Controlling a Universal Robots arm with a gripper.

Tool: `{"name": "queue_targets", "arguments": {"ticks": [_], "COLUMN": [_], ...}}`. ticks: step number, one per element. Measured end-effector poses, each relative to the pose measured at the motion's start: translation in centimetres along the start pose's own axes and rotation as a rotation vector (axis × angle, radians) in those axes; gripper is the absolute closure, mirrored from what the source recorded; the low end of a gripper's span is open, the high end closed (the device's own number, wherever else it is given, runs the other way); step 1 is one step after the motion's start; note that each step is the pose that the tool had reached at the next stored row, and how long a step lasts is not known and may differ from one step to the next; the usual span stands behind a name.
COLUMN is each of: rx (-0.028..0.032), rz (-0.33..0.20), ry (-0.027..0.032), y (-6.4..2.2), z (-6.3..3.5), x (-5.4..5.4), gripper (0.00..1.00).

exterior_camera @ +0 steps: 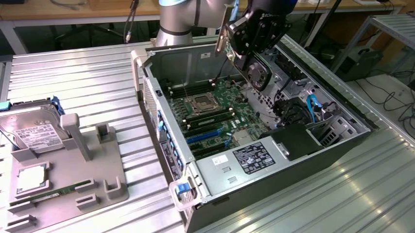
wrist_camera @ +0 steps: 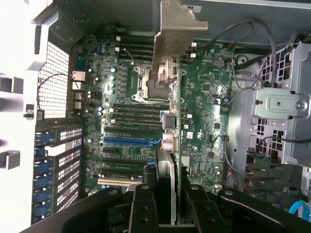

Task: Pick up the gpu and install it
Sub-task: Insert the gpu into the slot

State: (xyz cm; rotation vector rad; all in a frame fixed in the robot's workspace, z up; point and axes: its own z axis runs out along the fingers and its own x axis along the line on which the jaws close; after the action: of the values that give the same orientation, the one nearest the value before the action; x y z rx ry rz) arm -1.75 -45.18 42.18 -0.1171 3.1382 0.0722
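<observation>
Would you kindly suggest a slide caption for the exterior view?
Hand holds the gpu above the motherboard in the open case; a hard drive lies on the grey fixture.

Robot arm (exterior_camera: 176, 22): smooth cylindrical housing in matt silver-grey metal, rounded at the joint, ringed by a thin darker seam and finished at its upper edge with a pale blue cap (exterior_camera: 174, 3). Hand (exterior_camera: 250, 54): blocky black body with glossy faces that catch the light, angular in outline and broader than the wrist section carrying it. From the wrist view the hand (wrist_camera: 168, 189) is built of glossy black link bars (wrist_camera: 243, 206), the outer ones broad and curving away to either side, the inner fingers (wrist_camera: 142, 208) narrower and straight. Each bar bears a round pivot screw (wrist_camera: 112, 191) in silvery metal.
</observation>
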Motion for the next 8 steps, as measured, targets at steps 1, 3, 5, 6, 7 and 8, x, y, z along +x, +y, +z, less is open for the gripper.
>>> {"name": "queue_targets", "arguments": {"ticks": [1, 3, 5, 6, 7, 8], "rx": [-0.0003, -0.0009, -0.0017, -0.0020, -0.0022, -0.0026], "rz": [-0.003, -0.012, -0.021, -0.025, -0.028, -0.032], "ry": [0.0001, 0.0005, 0.0008, 0.0010, 0.0011, 0.0013], "y": [0.00, 0.00, 0.00, 0.00, 0.00, 0.00], "z": [0.00, 0.00, 0.00, 0.00, 0.00, 0.00], "x": [0.00, 0.00, 0.00, 0.00, 0.00, 0.00], "gripper": [0.72, 0.72, 0.72, 0.72, 0.72, 0.72]}}
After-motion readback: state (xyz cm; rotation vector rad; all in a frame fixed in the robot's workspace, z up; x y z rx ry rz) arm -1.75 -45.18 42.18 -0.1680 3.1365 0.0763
